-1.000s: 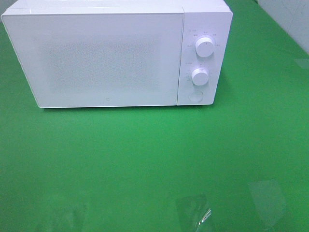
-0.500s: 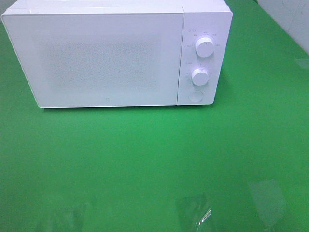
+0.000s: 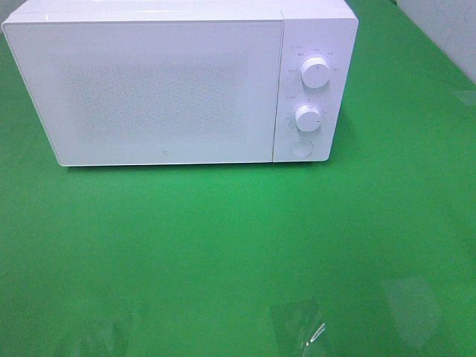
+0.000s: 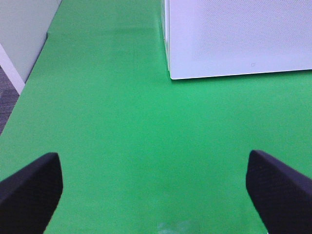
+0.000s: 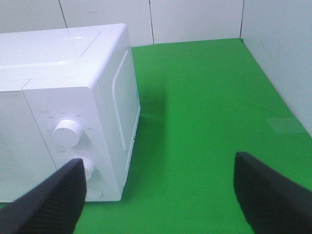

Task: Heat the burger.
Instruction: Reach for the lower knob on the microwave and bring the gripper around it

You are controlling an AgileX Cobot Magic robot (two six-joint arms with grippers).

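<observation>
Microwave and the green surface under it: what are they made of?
The microwave looks like smooth white plastic or painted metal, with a finely speckled front. The green surface looks like a glossy sheet or mat: it shows pale reflections.

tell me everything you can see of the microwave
The microwave is a white, boxy, smooth-looking unit standing upright on the green table, with its front facing the high camera. Its door is shut, and the pale speckled window hides the inside. The control panel, right of the door in that view, carries an upper dial, a lower dial and a round button below them. Only the table touches it.
</observation>
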